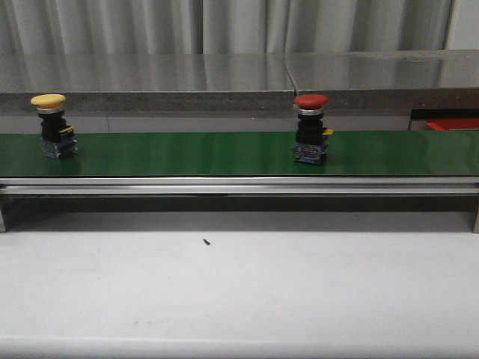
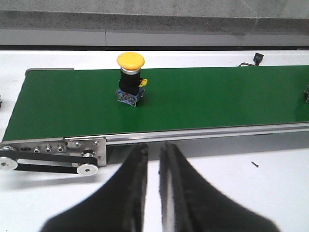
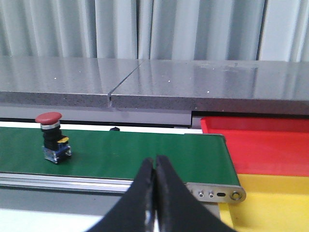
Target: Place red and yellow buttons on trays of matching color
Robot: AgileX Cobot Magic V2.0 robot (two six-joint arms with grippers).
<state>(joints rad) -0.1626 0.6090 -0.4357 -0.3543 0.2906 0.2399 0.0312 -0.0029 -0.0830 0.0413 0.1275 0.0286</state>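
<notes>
A long green belt (image 1: 224, 153) runs across the middle. The yellow button (image 1: 49, 123) stands upright at its far left, straight ahead of the left gripper (image 2: 153, 159), whose fingers are almost closed. The red button (image 1: 310, 127) stands right of middle. The right gripper (image 3: 155, 166) is closed tight and empty, with the red tray (image 3: 270, 145) and yellow tray (image 3: 275, 203) at the lower right.

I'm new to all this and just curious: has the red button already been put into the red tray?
No, the red button stands upright on the green conveyor belt, apart from the red tray beyond the belt's end.
</notes>
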